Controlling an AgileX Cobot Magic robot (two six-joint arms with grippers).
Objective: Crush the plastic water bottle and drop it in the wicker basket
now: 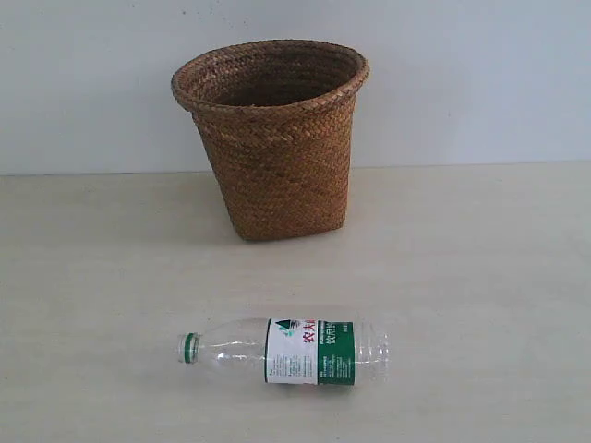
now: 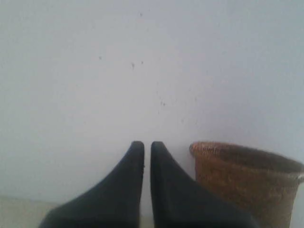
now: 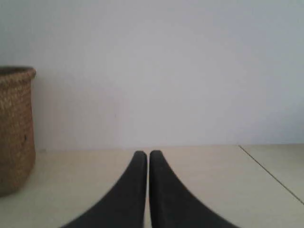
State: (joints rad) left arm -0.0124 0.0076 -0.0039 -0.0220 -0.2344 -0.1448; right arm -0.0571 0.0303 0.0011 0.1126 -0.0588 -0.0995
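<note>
The plastic water bottle (image 1: 284, 351) lies on its side near the front of the table, green cap to the left, label facing up, uncrushed. Behind it the wicker basket (image 1: 272, 138) stands upright against the wall. Neither arm shows in the exterior view. My left gripper (image 2: 147, 145) is shut with nothing between its black fingers; the wicker basket (image 2: 247, 183) sits off to one side ahead of it. My right gripper (image 3: 147, 154) is also shut and empty, with the wicker basket (image 3: 15, 128) at the edge of its view. The bottle is out of both wrist views.
A pale wooden table (image 1: 480, 277) runs to a plain white wall (image 1: 480, 74) behind the basket. A thin seam (image 3: 270, 173) crosses the tabletop in the right wrist view.
</note>
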